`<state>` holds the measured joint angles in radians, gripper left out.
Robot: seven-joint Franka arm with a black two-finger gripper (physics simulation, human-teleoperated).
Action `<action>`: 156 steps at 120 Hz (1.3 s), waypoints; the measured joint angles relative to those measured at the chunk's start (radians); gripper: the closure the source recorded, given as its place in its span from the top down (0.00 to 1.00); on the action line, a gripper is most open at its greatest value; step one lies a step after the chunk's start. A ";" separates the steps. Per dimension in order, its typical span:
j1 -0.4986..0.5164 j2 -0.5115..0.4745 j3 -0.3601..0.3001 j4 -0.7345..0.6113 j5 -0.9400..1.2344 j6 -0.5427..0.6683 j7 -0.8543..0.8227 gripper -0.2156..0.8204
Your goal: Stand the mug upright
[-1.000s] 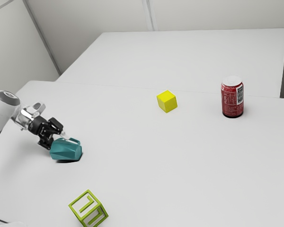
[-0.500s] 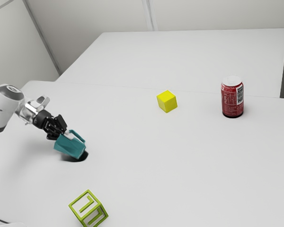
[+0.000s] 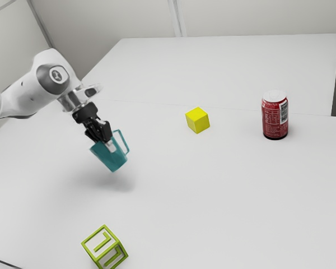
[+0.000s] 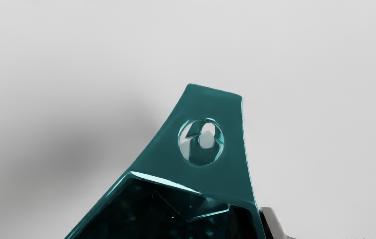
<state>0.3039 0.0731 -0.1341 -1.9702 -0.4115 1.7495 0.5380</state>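
Where the tool (image 3: 108, 143) ends, mug (image 3: 113, 161), tilted

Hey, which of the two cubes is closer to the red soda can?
The plain yellow cube is closer to the red soda can; the other, a white cube with green edges and markings, lies farther off.

Fine white print (image 3: 270, 115) and a pale label panel (image 3: 284, 112) are running down a red metal drinks can (image 3: 273, 129), too small to read. Angular green letter-like strokes (image 3: 102, 242) are marking a green-and-white cube (image 3: 121, 250), their letter unclear; a glossy white robot arm (image 3: 29, 94) is bearing an illegible emblem (image 3: 57, 74).
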 joint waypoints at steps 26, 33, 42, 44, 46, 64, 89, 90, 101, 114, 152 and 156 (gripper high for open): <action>-0.212 -0.032 -0.004 -0.051 0.348 0.183 -0.066 0.04; -0.238 -0.027 -0.010 -0.054 0.409 0.209 -0.096 0.04; -0.249 -0.023 -0.013 -0.073 0.455 0.242 -0.134 0.04; -0.247 -0.023 -0.014 -0.079 0.462 0.250 -0.142 0.04; -0.243 -0.022 -0.017 -0.084 0.468 0.257 -0.150 0.04; -0.195 -0.007 -0.042 -0.094 0.491 0.300 -0.214 0.04; -0.206 0.004 -0.068 -0.093 0.471 0.319 -0.289 0.04; -0.207 0.004 -0.068 -0.093 0.470 0.319 -0.292 0.04; -0.209 0.005 -0.070 -0.093 0.463 0.321 -0.318 0.04; -0.202 0.014 -0.071 -0.089 0.458 0.324 -0.344 0.04; -0.204 0.081 -0.072 -0.066 0.459 0.343 -0.399 0.04; -0.204 0.091 -0.072 -0.061 0.460 0.346 -0.404 0.04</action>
<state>0.1000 0.1637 -0.2059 -2.0317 0.0481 2.0956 0.1343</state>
